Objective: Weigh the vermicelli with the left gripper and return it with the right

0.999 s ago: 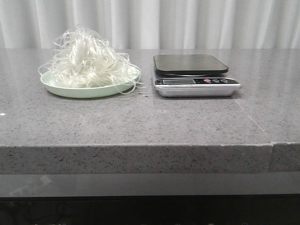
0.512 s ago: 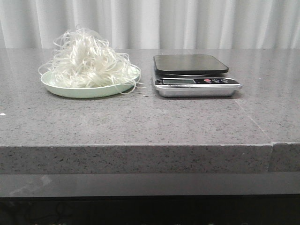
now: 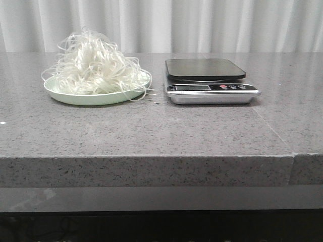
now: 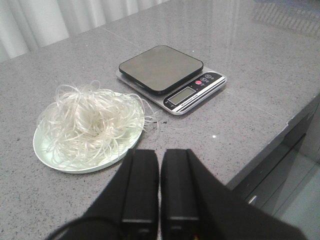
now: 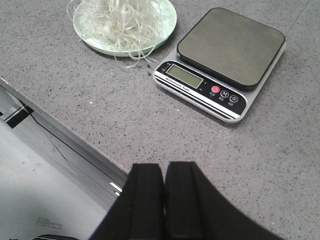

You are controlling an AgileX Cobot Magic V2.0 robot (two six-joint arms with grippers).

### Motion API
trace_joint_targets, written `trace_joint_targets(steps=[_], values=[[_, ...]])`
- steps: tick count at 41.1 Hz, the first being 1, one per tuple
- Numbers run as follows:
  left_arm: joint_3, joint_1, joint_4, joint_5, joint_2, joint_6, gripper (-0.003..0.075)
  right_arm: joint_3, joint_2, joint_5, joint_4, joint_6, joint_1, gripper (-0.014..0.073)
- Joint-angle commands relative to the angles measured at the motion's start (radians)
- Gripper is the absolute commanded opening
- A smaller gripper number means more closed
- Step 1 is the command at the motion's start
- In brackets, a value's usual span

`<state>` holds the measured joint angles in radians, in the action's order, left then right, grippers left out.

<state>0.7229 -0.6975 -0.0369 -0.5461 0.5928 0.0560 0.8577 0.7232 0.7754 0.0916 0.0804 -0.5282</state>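
The vermicelli (image 3: 94, 64) sits heaped on a pale green plate (image 3: 65, 94) on the table (image 3: 166, 131), with the scale (image 3: 209, 80) just beside the plate and its platform bare, so nothing has been weighed yet by the look of it.

The left end effector (image 4: 159, 187) hangs back near the table's front edge, its two fingers pressed together with only a thin seam between them. From it, the vermicelli (image 4: 87, 122) lies ahead and slightly off to its left, the scale (image 4: 170, 75) farther ahead and to its right. The right end effector (image 5: 164, 200) is pressed together as well, out past the table edge; the scale (image 5: 225, 60) lies ahead of it and the noodles (image 5: 122, 17) farther off, beyond the scale's near corner.

The left arm looks the better placed for the pickup. The tangle is roughly round with no clear long axis, so I'd guess approach angle matters little; the fingers must spread first.
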Motion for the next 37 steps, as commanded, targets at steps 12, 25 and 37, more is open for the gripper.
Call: trace_joint_targets(steps=[12, 25, 37], values=[[0.009, 0.009, 0.008, 0.078, -0.029, -0.003, 0.0145, 0.025, -0.005, -0.059, -0.003, 0.002, 0.005, 0.0162], [-0.26, 0.323, -0.006, 0.299, -0.24, -0.003, 0.0145, 0.025, -0.005, -0.059, -0.003, 0.002, 0.005, 0.0162], [-0.594, 0.604, 0.018, 0.492, -0.551, -0.003, 0.0145, 0.025, -0.005, -0.059, -0.003, 0.002, 0.005, 0.0162]])
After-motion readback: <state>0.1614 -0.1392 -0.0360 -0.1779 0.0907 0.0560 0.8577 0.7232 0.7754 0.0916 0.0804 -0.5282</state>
